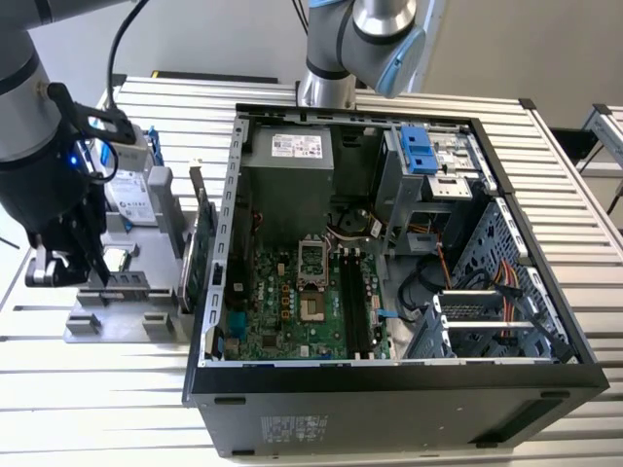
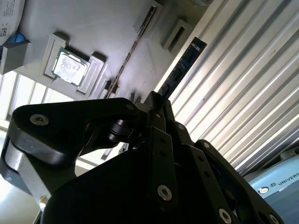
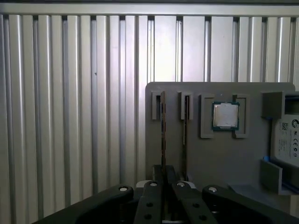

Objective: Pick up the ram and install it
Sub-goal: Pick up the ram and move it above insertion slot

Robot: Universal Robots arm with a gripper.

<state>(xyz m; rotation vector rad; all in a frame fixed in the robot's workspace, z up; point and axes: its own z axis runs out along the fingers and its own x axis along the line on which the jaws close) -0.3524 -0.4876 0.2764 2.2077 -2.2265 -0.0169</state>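
Pickup stage, we judge: exterior view, gripper (image 1: 97,277) low over grey holder (image 1: 117,328) beside open computer case (image 1: 389,384). Second wrist view, gripper (image 2: 158,100) looks clamped on ram (image 2: 184,63). First wrist view, ram (image 3: 163,135) edge-on at slot (image 3: 185,121) row; straight lift needed, we reckon

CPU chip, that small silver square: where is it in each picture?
Exterior view: CPU chip on the grey holder tray, at the exterior view's left, outside the computer case.
Second wrist view: chip in a tray pocket.
First wrist view: chip in its pocket beside two narrow slots.
Shared landmark: the grey holder tray.
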